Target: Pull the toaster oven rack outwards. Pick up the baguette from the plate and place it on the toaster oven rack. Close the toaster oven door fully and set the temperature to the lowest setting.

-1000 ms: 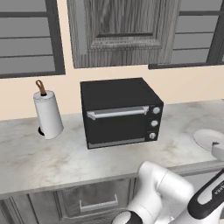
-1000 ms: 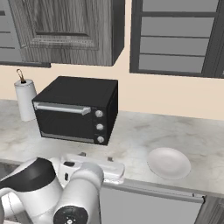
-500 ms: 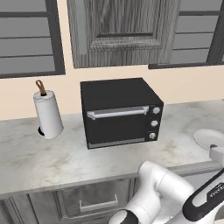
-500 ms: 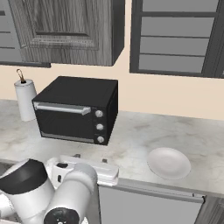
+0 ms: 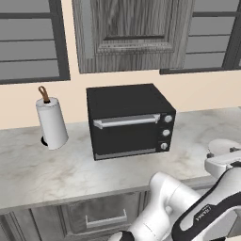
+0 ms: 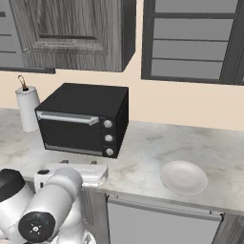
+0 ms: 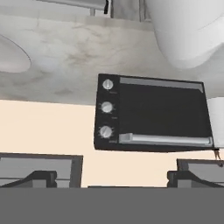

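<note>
Black and shut, the toaster oven point(image 7: 151, 114) hangs upside down at centre frame in the hand view, well beyond the gripper point(image 7: 111, 178), whose spread jaws hold nothing. The white plate point(image 6: 184, 177) lies at lower right of the right base view.

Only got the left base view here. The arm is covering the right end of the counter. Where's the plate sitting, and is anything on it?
Observer: The right base view has the whole plate. It's on the counter, right of the toaster oven and apart from it, near the front edge. I see only bare white surface on it.
Operator: Ok. Gripper state?
Observer: In the hand view the gripper is open wide, with nothing between the fingertips. It's looking at the oven's front from a distance.
</note>
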Controlling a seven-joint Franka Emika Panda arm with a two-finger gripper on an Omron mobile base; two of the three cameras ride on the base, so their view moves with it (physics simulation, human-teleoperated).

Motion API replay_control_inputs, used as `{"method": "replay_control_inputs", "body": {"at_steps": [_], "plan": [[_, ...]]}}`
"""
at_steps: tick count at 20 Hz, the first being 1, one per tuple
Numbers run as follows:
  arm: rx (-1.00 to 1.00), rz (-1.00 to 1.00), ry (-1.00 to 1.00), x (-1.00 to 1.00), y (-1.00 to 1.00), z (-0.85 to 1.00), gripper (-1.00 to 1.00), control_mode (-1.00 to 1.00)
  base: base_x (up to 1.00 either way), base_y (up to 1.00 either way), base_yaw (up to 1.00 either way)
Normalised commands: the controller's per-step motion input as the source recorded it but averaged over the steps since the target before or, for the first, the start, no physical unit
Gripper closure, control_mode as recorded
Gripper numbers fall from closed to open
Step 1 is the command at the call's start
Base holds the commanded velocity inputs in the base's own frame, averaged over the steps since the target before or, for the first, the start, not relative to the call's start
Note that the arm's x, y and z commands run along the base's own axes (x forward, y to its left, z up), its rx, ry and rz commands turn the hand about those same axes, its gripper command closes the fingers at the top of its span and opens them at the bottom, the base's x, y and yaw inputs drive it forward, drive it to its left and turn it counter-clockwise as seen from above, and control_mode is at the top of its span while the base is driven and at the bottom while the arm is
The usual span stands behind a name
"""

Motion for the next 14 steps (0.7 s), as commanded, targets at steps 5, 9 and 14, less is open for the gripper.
{"method": "replay_control_inputs", "body": {"at_steps": [5,9,14], "plan": [[0.23,-0.03,0.00,0.67,0.34,0.24,-1.00,-1.00,0.00,0.00,0.00],[0.23,-0.02,0.00,0.71,0.36,0.07,-1.00,-1.00,0.00,0.00,0.00],[0.20,-0.05,-0.02,0.63,0.45,0.00,-1.00,-1.00,0.00,0.00,0.00]]}}
